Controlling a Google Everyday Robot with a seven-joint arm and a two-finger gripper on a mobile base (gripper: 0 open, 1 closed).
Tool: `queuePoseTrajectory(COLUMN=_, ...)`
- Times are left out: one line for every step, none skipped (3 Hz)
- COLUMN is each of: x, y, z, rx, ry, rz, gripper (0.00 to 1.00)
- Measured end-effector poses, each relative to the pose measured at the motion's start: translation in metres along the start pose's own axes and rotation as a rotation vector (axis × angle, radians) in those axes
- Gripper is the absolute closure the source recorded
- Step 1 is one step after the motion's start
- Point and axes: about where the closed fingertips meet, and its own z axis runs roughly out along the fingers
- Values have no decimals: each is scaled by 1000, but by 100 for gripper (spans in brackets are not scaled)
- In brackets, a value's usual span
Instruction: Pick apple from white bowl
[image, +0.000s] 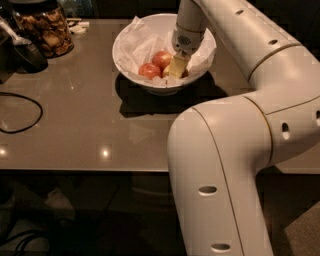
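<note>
The white bowl (125, 52), lined with crumpled white paper, stands on the grey table near its far edge. Two redder apples lie in it, one at the front left (149, 70) and one behind it (161, 58). My gripper (177, 65) reaches down into the bowl from above, just right of the red apples. A pale yellowish-green sliver of the apple (166, 72) shows at the gripper's left side. The rest of it is hidden behind the gripper.
A glass jar of brown snacks (45, 30) stands at the table's far left, beside a dark object (25, 52). A black cable (20, 112) loops on the left. My arm's large white links (225, 150) fill the right foreground.
</note>
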Motion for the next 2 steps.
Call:
queuePoseTrajectory(x=-6, y=7, z=-28, rx=56, ry=-21, rz=-16, gripper=100)
queuePoseTrajectory(x=-9, y=17, z=-52, rx=90, ry=-30, rz=-32, gripper=100)
